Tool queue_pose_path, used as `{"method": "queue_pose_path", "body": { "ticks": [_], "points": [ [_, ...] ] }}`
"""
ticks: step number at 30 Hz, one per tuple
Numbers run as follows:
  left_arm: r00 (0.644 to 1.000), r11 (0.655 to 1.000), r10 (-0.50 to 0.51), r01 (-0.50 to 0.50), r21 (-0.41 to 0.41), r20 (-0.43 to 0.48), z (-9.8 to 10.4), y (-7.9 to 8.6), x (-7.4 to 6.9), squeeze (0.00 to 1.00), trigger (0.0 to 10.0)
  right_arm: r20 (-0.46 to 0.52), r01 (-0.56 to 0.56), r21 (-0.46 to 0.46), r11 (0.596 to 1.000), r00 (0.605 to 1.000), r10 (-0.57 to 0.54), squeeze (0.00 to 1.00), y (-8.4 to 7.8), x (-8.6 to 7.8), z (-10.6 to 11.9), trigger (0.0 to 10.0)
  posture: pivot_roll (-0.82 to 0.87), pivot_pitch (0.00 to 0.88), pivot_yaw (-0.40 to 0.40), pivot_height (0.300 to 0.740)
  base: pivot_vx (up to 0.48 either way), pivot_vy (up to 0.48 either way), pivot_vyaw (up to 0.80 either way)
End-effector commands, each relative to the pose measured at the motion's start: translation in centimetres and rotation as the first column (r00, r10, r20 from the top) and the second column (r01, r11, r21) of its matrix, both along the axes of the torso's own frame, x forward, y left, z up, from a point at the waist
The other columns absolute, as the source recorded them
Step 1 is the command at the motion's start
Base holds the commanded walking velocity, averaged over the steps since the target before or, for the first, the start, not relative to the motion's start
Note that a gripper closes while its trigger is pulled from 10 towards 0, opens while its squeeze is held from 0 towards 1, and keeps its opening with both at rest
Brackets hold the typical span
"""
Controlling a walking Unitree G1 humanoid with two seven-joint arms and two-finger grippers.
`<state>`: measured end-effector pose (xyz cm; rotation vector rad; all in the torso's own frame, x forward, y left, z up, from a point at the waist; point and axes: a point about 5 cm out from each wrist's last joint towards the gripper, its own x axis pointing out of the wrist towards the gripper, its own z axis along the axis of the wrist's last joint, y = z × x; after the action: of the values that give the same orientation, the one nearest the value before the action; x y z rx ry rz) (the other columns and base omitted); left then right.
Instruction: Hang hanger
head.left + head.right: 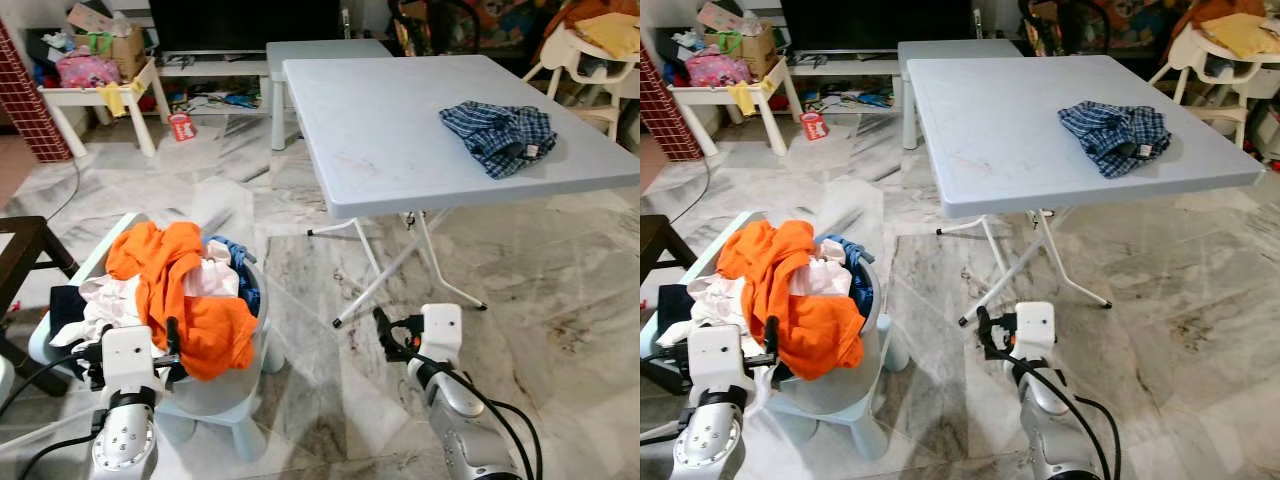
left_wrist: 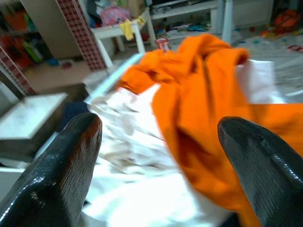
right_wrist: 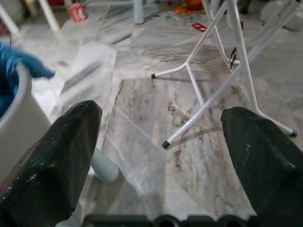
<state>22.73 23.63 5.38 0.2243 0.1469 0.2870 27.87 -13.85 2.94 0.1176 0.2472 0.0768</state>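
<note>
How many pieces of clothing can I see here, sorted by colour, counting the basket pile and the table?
Orange: 1, the orange garment draped over the basket
White: 1, the white cloth beside it
Blue: 1, the blue cloth at the basket's far rim
Blue plaid: 1, the plaid shirt on the table
Dark navy: 1, the dark cloth at the basket's left edge
Total: 5 told apart; more may lie hidden beneath.

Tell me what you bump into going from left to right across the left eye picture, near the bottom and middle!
Left gripper → orange garment heaped in the pale blue laundry basket → right gripper over the marble floor → white folding table's legs → blue plaid garment on the table top.
</note>
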Motion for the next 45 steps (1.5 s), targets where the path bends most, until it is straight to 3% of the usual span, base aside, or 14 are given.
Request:
{"method": "queue_pose_path", "body": {
  "ticks": [1, 6, 9, 12, 16, 19, 21, 28, 29, 35, 39, 45],
  "points": [
    [1.0, 1.0, -0.024, 0.024, -0.002, 0.001, 0.3, -0.5, 0.5, 0.0, 10.0, 0.003, 0.039, 0.01, 0.999, 0.999, -0.039, 0.0, -0.8, 0.1, 0.0, 10.0, 0.13, 0.0, 0.017, 0.74, 0.0, 0.0, 0.0],
    [0.998, 0.998, -0.059, 0.059, -0.026, -0.004, 0.3, -1.7, 0.9, 0.0, 10.0, -0.013, 0.058, -0.003, 0.998, 0.998, -0.058, 0.0, -1.7, 0.1, -0.6, 10.0, 0.1, 0.0, 0.039, 0.74, 0.0, 0.0, 0.0],
    [0.997, 0.997, -0.074, 0.074, -0.036, -0.013, -0.1, -2.3, 0.6, 0.0, 10.0, -0.008, 0.067, -0.008, 0.998, 0.998, -0.067, 0.0, -1.9, 0.2, -0.5, 10.0, 0.1, 0.0, 0.012, 0.74, 0.0, 0.0, 0.0],
    [0.998, 0.998, -0.058, 0.058, -0.036, -0.022, -0.6, -2.4, 0.4, 0.0, 10.0, 0.007, 0.012, -0.017, 1.0, 1.0, -0.012, 0.0, -1.3, 0.4, 0.0, 10.0, 0.1, 0.0, -0.016, 0.74, 0.0, 0.0, 0.0],
    [0.999, 0.994, 0.028, -0.03, -0.103, -0.016, -1.0, -1.8, 0.0, 0.0, 10.0, 0.058, -0.152, -0.073, 0.986, 0.986, 0.157, 0.0, 0.2, 0.6, 0.8, 10.0, 0.11, 0.0, -0.056, 0.74, 0.0, 0.0, 0.0],
    [0.998, 0.989, 0.063, -0.067, -0.135, -0.028, -1.4, -1.4, 0.1, 0.0, 10.0, 0.063, -0.194, -0.067, 0.979, 0.978, 0.198, 0.0, 0.7, 0.8, 1.0, 10.0, 0.11, 0.0, -0.061, 0.74, 0.0, 0.0, 0.0],
    [0.997, 0.989, 0.073, -0.076, -0.13, -0.028, -1.6, -0.9, 0.6, 0.0, 10.0, 0.095, -0.283, -0.094, 0.954, 0.952, 0.292, 0.0, 1.8, 1.2, 1.9, 10.0, 0.12, 0.0, -0.079, 0.74, 0.0, 0.0, 0.0],
    [0.997, 0.982, 0.075, -0.072, -0.175, 0.01, -1.0, -1.0, 2.3, 0.0, 10.0, 0.141, -0.337, -0.123, 0.934, 0.925, 0.352, 0.0, 2.6, 1.6, 3.3, 10.0, 0.1, 0.0, -0.078, 0.74, 0.0, 0.0, 0.0],
    [0.997, 0.982, 0.067, -0.059, -0.177, 0.038, -0.4, -1.1, 3.2, 0.0, 10.0, 0.15, -0.355, -0.133, 0.926, 0.916, 0.372, 0.0, 2.7, 1.6, 3.6, 10.0, 0.09, 0.0, -0.072, 0.74, 0.0, 0.0, 0.0],
    [0.995, 0.983, 0.06, -0.047, -0.175, 0.073, 0.5, -0.7, 5.0, 0.0, 10.0, 0.146, -0.361, -0.159, 0.919, 0.912, 0.384, 0.0, 2.1, 1.0, 3.6, 10.0, 0.05, 0.0, -0.058, 0.74, 0.0, 0.0, 0.0],
    [0.994, 0.985, 0.081, -0.07, -0.161, 0.068, 0.6, -0.1, 5.3, 0.0, 10.0, 0.139, -0.361, -0.169, 0.917, 0.912, 0.385, 0.0, 1.8, 0.8, 3.5, 10.0, 0.04, 0.0, -0.054, 0.74, 0.0, 0.0, 0.0],
    [0.989, 0.961, 0.148, -0.138, -0.239, 0.025, 0.1, 1.2, 6.5, 0.0, 10.0, 0.138, -0.363, -0.181, 0.914, 0.911, 0.389, 0.0, 1.8, 0.6, 3.6, 10.0, 0.02, 0.0, -0.05, 0.74, 0.0, 0.0, 0.0]
  ]
}}
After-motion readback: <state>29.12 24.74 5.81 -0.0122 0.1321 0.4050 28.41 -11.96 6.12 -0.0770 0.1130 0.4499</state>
